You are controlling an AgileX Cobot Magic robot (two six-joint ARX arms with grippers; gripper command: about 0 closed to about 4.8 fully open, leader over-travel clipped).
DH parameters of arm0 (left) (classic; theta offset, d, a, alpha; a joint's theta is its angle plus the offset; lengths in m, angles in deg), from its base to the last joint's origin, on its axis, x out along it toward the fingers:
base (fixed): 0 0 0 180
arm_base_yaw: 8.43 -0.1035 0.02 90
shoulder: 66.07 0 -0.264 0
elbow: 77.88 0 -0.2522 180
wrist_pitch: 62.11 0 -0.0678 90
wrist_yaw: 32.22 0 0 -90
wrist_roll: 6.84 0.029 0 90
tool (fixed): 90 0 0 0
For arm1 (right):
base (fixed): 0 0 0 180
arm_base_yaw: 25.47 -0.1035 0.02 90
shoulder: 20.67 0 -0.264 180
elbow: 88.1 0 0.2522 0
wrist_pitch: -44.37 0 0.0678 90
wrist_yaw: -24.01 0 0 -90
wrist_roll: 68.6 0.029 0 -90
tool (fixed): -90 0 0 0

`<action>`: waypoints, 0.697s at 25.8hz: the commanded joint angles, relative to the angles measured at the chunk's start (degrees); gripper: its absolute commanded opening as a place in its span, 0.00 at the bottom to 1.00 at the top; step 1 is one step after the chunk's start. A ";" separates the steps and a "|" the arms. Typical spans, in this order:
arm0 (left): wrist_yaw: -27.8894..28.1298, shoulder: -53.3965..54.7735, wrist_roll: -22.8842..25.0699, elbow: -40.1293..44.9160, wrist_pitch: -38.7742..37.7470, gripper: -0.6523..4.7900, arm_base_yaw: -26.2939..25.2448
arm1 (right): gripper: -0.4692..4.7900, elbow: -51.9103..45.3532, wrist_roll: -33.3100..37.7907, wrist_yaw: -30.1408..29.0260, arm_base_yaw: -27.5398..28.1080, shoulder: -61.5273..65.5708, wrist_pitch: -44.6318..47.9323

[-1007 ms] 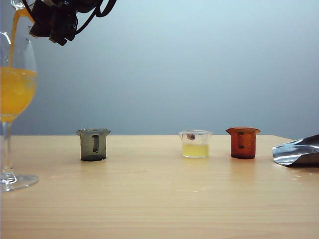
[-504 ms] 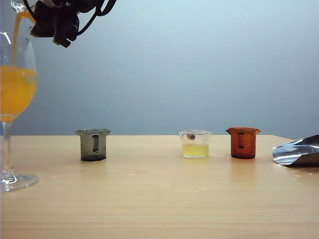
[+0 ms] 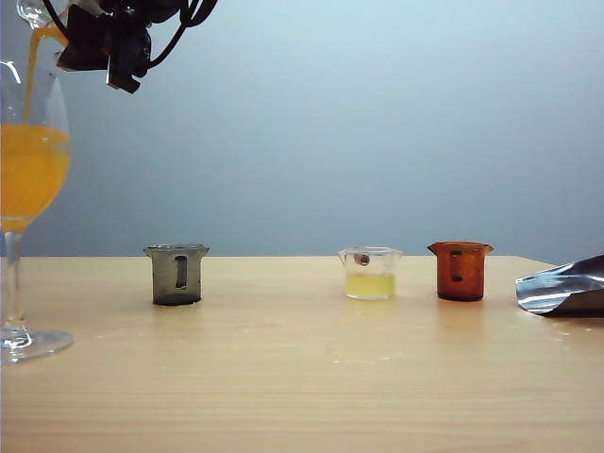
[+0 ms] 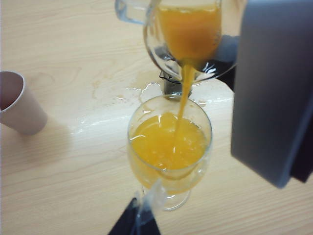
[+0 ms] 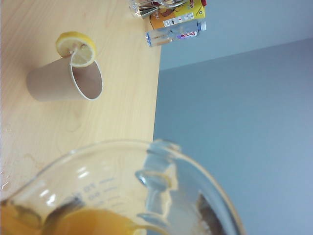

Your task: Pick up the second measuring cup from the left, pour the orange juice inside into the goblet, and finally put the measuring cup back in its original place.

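The goblet [image 3: 28, 189] stands at the far left, its bowl about half full of orange juice [image 4: 166, 144]. Above its rim the clear measuring cup [image 3: 33, 11] is tipped, and a thin stream of juice [image 3: 31, 66] runs from its spout into the bowl. My right gripper [image 3: 104, 42] is shut on the cup. In the right wrist view the cup [image 5: 122, 191] fills the foreground, with the dark fingers [image 5: 208, 215] showing through its wall. My left gripper [image 4: 137, 220] is a dark closed wedge high above the table, holding nothing.
On the table stand a smoky grey cup [image 3: 176, 274], a clear cup of pale yellow liquid [image 3: 370, 274] and a brown-orange cup [image 3: 460, 271]. A shiny silver object [image 3: 563, 286] lies at the right edge. A paper cup [image 5: 63, 78] carries a lemon slice [image 5: 76, 49]. Wet splashes [image 4: 127, 93] mark the wood.
The right wrist has rolled a little further, tipping the measuring cup more. The stream keeps running into the goblet. Nothing else has moved.
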 commanded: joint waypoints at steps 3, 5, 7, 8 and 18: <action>-0.09 -0.04 0.02 -0.22 0.57 0.11 0.00 | 0.31 0.46 -3.15 -0.07 -0.52 -0.59 1.86; -0.09 -0.04 0.02 -0.22 0.59 0.11 0.00 | 0.31 0.46 -3.32 -0.07 -0.55 -0.59 1.86; -0.09 -0.04 0.02 -0.22 0.59 0.11 0.00 | 0.31 0.46 -3.32 -0.07 -0.55 -0.59 1.86; -0.09 -0.04 0.02 -0.22 0.57 0.11 0.00 | 0.31 0.46 -3.98 -0.07 -0.55 -0.59 1.84; -0.09 -0.04 0.04 -0.22 0.57 0.11 0.00 | 0.31 0.46 -7.58 -1.14 -0.57 -0.59 1.88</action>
